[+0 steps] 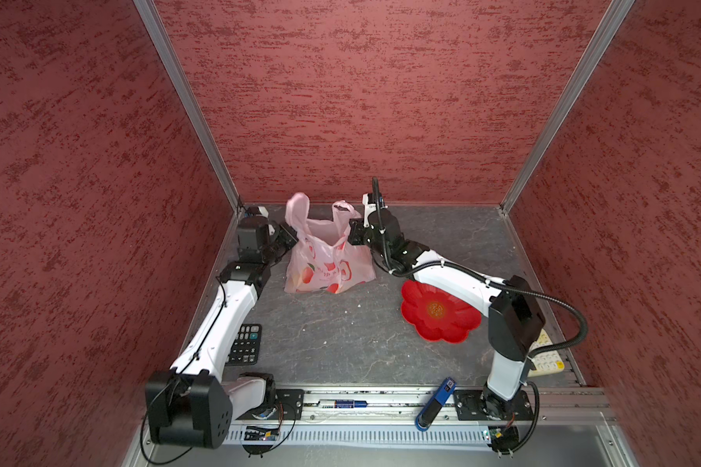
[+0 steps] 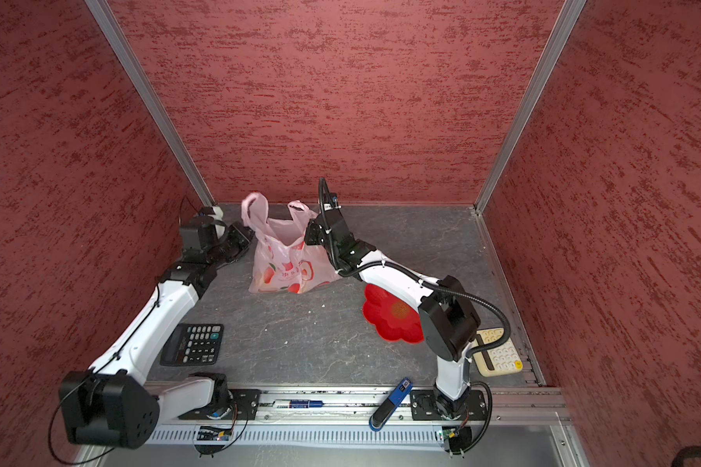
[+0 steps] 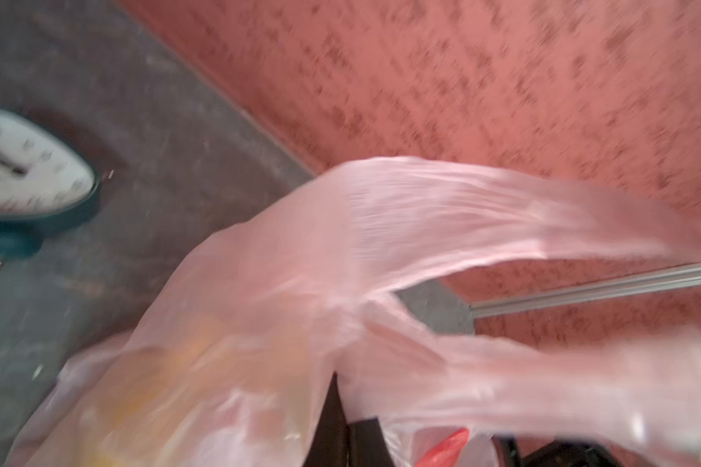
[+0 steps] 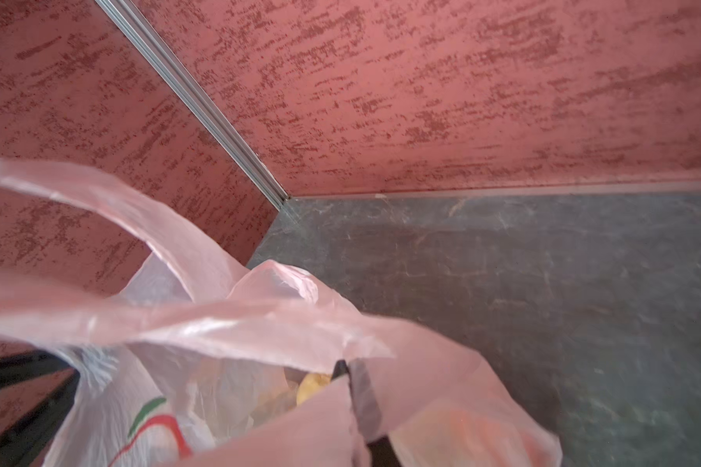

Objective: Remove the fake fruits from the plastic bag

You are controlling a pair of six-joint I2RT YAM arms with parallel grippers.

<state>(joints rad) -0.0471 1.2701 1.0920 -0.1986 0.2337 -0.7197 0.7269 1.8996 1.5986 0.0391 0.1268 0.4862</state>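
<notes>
The thin translucent pale-pink plastic bag (image 1: 328, 258) sits upright at the back of the grey worktop (image 1: 340, 347), mouth spread between 2 arms. Left end effector (image 3: 334, 388) and right end effector (image 4: 347, 372) are both clamped shut on opposite rim film. Yellowish fake fruits (image 4: 312, 390) are inside, 0 out. Risks: the film tears or slips if the arms pull apart; an uneven lift tips the bag and fruits roll past the red flower-shaped plate (image 1: 421, 323).

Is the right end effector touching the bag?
Touching: the right wrist view shows the right end effector pinching the bag at its rim.
</notes>
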